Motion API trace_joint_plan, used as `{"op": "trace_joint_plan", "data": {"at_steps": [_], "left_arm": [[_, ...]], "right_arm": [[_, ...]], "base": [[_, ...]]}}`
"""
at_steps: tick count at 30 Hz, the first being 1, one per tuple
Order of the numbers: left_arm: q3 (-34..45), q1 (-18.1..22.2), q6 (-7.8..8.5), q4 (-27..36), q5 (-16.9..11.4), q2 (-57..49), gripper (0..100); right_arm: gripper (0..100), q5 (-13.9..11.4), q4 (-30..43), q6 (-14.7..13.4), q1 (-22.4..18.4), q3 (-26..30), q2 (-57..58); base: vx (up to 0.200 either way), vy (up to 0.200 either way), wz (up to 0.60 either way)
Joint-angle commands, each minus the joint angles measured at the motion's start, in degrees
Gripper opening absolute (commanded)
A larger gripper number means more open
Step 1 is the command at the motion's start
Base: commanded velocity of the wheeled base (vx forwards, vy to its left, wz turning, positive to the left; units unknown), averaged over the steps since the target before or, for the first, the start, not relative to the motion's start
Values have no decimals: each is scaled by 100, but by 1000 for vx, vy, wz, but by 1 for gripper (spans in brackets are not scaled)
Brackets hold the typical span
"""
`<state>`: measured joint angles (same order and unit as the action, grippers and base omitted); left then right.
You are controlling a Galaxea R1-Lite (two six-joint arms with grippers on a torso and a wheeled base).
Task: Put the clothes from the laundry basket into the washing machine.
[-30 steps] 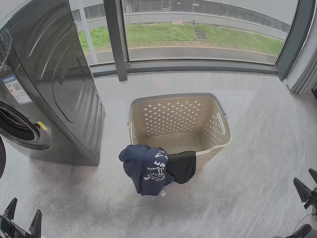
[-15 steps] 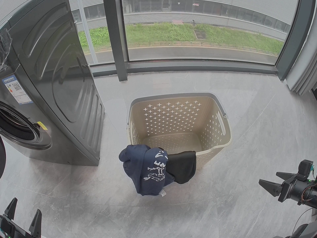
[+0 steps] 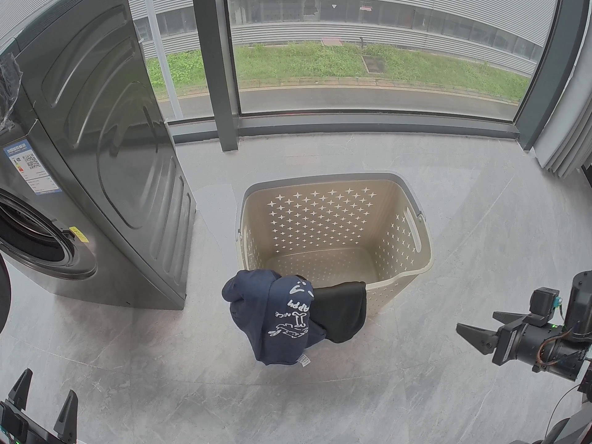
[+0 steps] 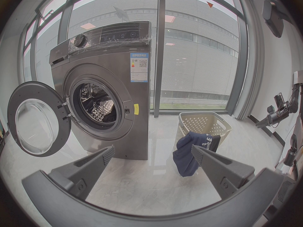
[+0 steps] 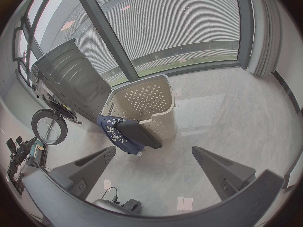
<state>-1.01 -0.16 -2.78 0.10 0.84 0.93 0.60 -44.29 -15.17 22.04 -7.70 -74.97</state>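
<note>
Right gripper point(image 3: 476, 322) hovers low over the grey tiled floor point(image 3: 370, 390), to the right of the basket and well apart from it. Its two dark fingers are spread wide with nothing between them. Left gripper point(image 3: 48, 388) sits at the near left of the head view, its fingers likewise parted and empty, facing the washing machine.

Ahead of both, a navy sweatshirt point(image 3: 271, 316) with white print hangs over the near rim of the laundry basket point(image 3: 333, 180), most of it draped down the outside. On its right and touching it, a black garment point(image 3: 340, 317) is folded over the same rim. The basket is beige with star-shaped perforations and a grey rim, and it stands upright on the floor.

To the left of the basket stands the grey front-loading washing machine point(image 4: 104, 89), its round door point(image 4: 38, 119) swung fully open and the steel drum point(image 4: 94, 103) exposed. Beyond the basket, a floor-to-ceiling window point(image 3: 370, 44) looks onto grass and a grey building. A pale curtain point(image 3: 567, 137) hangs at the far right.
</note>
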Motion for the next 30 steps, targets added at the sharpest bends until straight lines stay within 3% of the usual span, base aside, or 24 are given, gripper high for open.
{"op": "trace_joint_plan", "data": {"at_steps": [1,4,10,20,30], "left_arm": [[92,-2,-3,-1,4,-40,100],[92,-2,-3,-1,4,-31,100],[92,-2,-3,8,4,-40,100],[84,-2,-3,8,4,-31,100],[92,-2,-3,8,4,-40,100]], "right_arm": [[100,450,-396,-417,890,-100,-1072],[100,599,-484,-496,1127,-293,-1415],[100,608,-801,-505,1171,-609,-2048],[100,643,-2295,-479,1206,-943,-3445],[100,643,-2339,-452,1206,-1497,-4166]], "base": [[0,0,0],[0,0,0],[0,0,0],[0,0,0],[0,0,0]]}}
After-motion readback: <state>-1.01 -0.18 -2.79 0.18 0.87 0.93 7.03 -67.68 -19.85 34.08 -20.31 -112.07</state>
